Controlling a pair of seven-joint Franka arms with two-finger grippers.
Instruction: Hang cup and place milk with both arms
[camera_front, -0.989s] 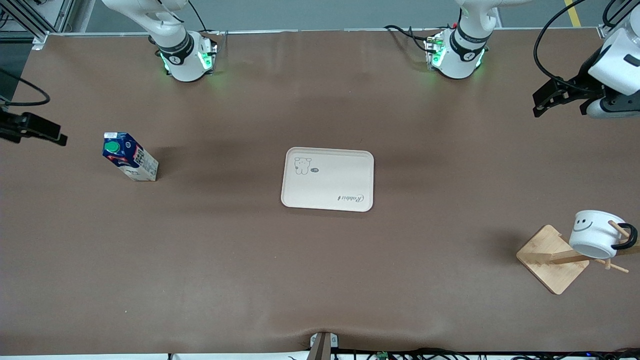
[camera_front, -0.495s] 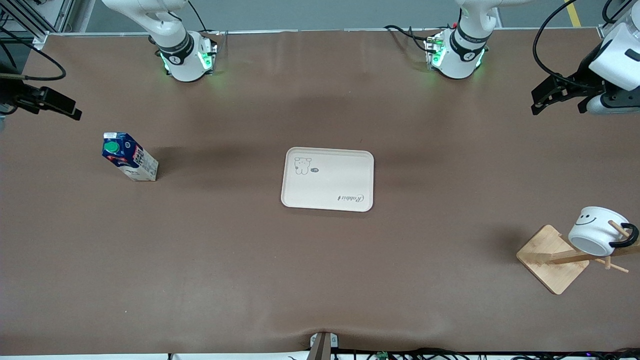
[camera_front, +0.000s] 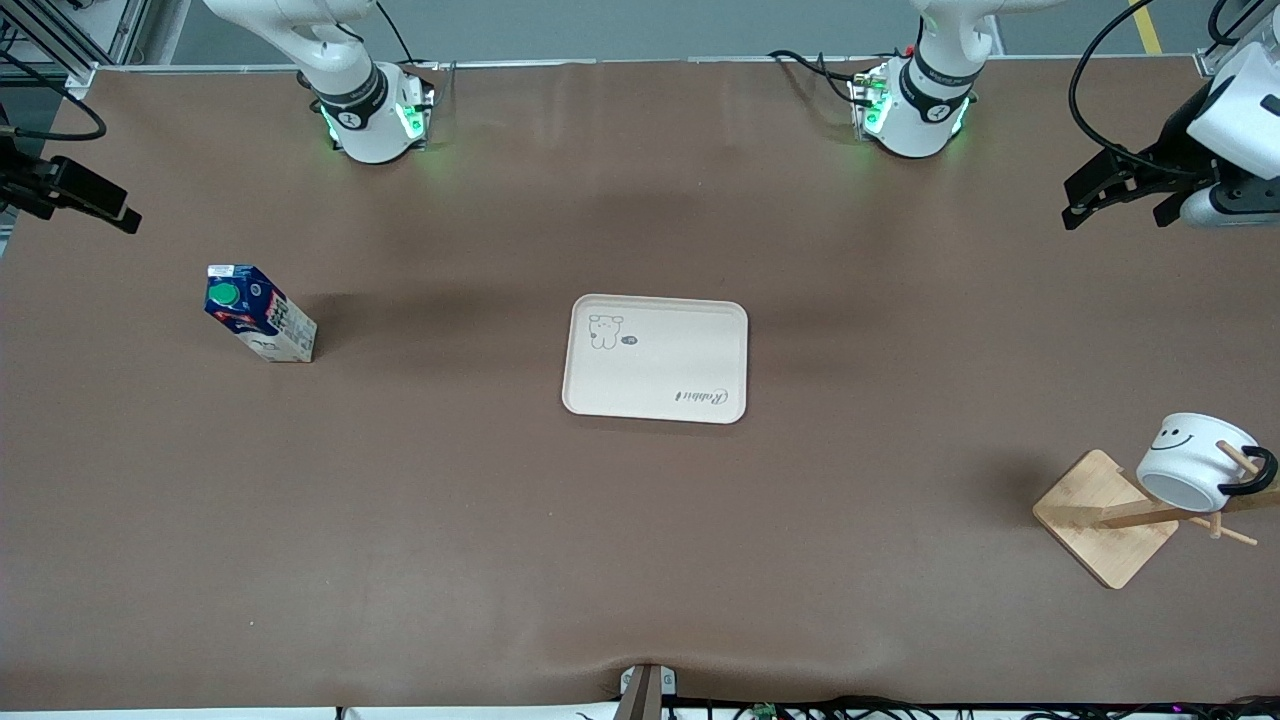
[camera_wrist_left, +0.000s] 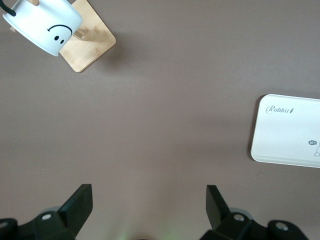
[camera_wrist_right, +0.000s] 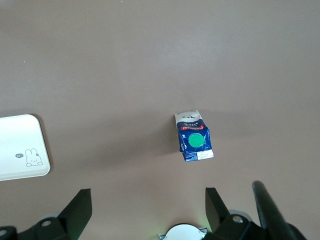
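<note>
Brown table (camera_front: 640, 560). Cream tray (camera_front: 655, 359) at its middle, bare. Left gripper (camera_front: 1085, 200) and right gripper (camera_front: 95, 205) up over opposite table ends, fingers spread wide, holding nothing. Cup (camera_front: 1190, 472) hung by handle on wooden rack (camera_front: 1110, 518). Milk (camera_front: 258, 312) upright toward right arm's end.

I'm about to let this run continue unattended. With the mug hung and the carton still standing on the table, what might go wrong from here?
1. The small dark-blue milk carton with the green cap is tall and narrow, standing well away from the cream rectangular tray; the open right gripper may tip it when closing.
2. The white smiley mug hangs tilted on a peg of the wooden rack; the open left gripper, over the table near that end, might knock it loose.
</note>
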